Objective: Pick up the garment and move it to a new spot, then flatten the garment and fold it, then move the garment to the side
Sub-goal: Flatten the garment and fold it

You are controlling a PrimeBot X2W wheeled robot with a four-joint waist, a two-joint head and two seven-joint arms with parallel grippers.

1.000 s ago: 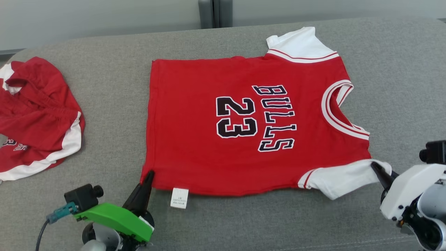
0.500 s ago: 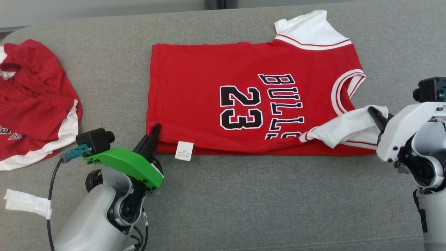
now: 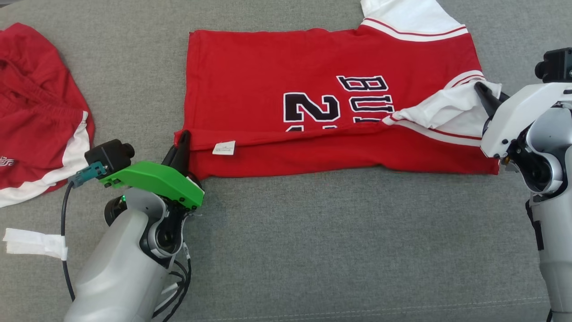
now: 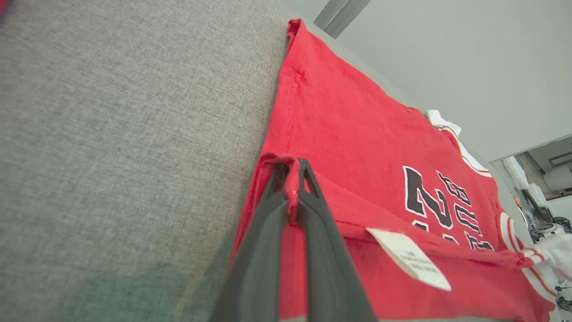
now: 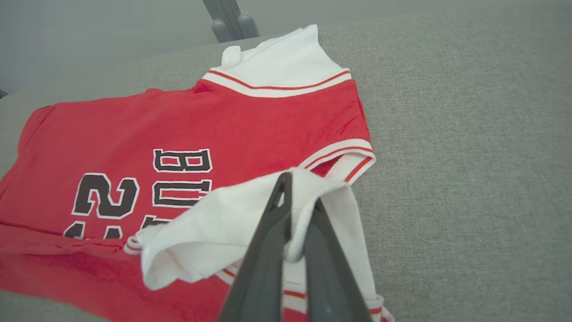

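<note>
The garment (image 3: 268, 67) is a red jersey with white sleeves and dark "BULLS 23" lettering, lying on the grey cushion. Its near edge is lifted and folded over toward the far side, covering the lower part of the lettering. My left gripper (image 3: 183, 136) is shut on the garment's near left hem corner (image 4: 290, 172), next to a white care label (image 3: 224, 147). My right gripper (image 3: 480, 87) is shut on the white near sleeve (image 5: 250, 223), carried over the collar area. The far sleeve (image 5: 277, 67) lies flat.
A second red and white garment (image 3: 40, 112) lies crumpled at the left edge of the cushion (image 3: 335, 232). A strip of white tape (image 3: 35, 243) sits on my left arm's cable. Bare grey fabric stretches in front of the jersey.
Both grippers have carried the jersey's near edge away from me, folding it over the lettering. The head camera has tilted down, so the whole scene sits higher in view.
</note>
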